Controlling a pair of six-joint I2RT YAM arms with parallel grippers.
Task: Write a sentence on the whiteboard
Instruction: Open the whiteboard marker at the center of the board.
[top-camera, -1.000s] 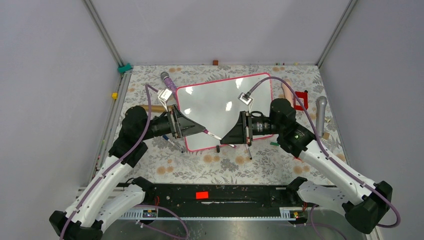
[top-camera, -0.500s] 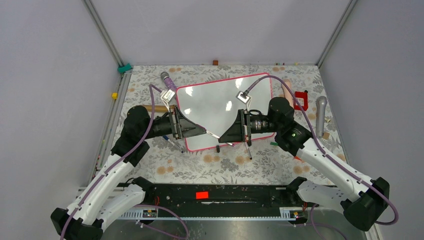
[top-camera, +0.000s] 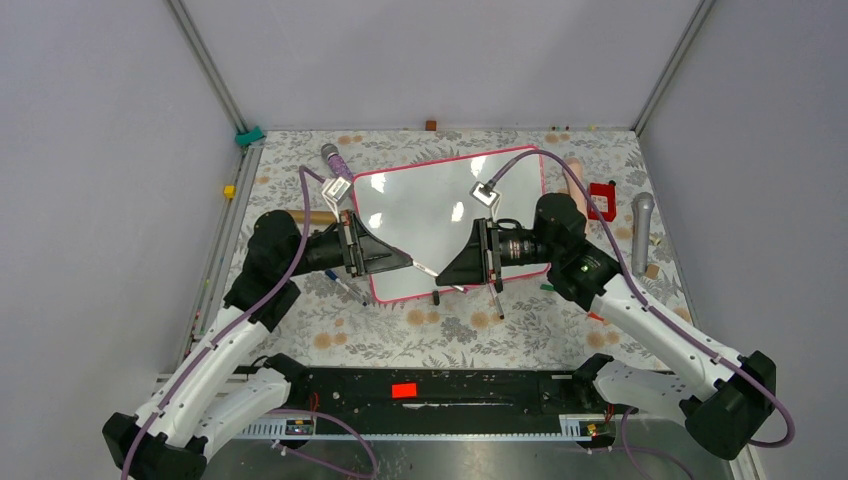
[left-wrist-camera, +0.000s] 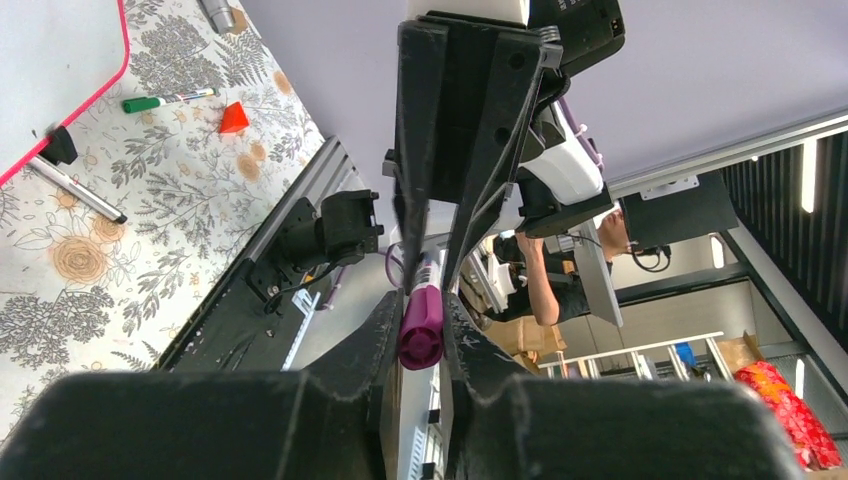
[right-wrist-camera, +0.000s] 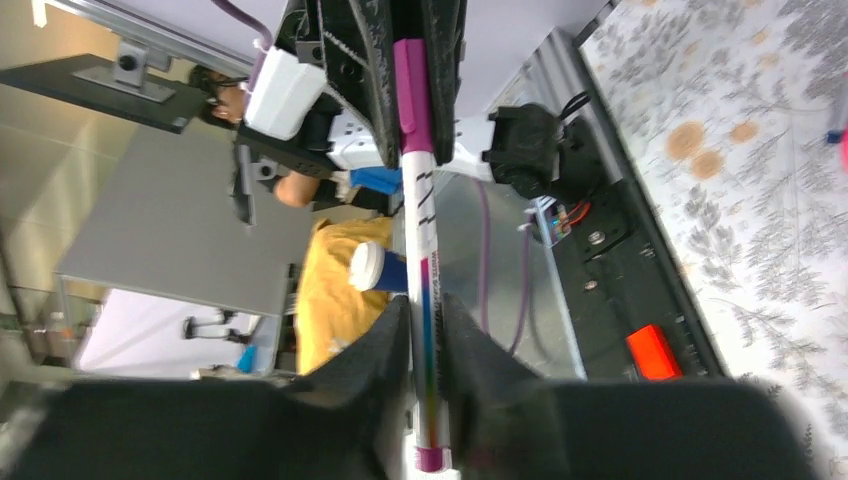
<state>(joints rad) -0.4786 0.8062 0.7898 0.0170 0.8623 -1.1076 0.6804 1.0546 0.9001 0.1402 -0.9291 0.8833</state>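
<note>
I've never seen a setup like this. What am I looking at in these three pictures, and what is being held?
These are two robot arms bolted at a table's near edge. The wide picture looks down from above; the other two come from a camera on each wrist. On the flowered tablecloth lies a pink-framed whiteboard, blank, with loose pens beside it and a grey microphone to its right. Over the board's near edge the arms meet: the right arm's fingers are opening around the barrel of a white marker, and the left arm's fingers are closed on its magenta cap.
</note>
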